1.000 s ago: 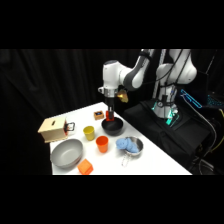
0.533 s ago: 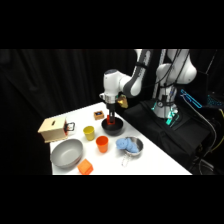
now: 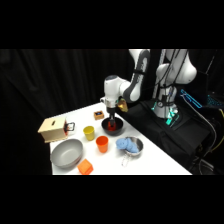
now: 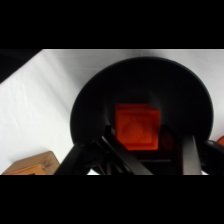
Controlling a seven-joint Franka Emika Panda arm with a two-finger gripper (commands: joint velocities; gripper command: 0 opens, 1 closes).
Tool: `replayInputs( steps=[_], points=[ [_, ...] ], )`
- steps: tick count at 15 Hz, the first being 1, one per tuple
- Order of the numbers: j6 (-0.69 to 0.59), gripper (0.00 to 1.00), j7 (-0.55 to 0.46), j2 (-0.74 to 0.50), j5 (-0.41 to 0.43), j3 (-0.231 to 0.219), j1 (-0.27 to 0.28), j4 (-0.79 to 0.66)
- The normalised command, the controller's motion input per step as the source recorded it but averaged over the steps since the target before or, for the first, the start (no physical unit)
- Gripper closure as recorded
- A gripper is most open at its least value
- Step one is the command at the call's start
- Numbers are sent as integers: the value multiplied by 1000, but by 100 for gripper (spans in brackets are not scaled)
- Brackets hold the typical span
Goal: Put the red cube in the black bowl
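So no brands or readable writing anywhere. Wrist view: the red cube (image 4: 137,126) sits inside the black bowl (image 4: 90,107), dead centre, with the gripper (image 4: 145,150) fingers (image 4: 189,155) at 5 and 7 o'clock of it; can't tell if they're pinching it. Side view: bowl (image 3: 113,128) on the tabletop (image 3: 150,160), cube partly hidden by the gripper (image 3: 113,121).

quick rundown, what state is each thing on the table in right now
red cube: inside the black bowl, between the tool's fingers
black bowl: upright, holding the cube
tool: lowered into the black bowl; grip unclear
grey bowl: upright, looks empty
orange cup: upright
yellow cup: upright
metal pan: upright, something blue inside
wooden box: closed, apart from the bowls
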Motion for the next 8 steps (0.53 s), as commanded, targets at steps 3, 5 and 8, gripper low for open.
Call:
replayInputs(
  steps=[3, 5, 8],
  points=[
    [-83, 0, -257, -66, 200, 2, 39, 77],
    [-251, 0, -197, -186, 127, -25, 66, 63],
    [-390, 0, -81, -277, -44, -106, 121, 98]
  ],
)
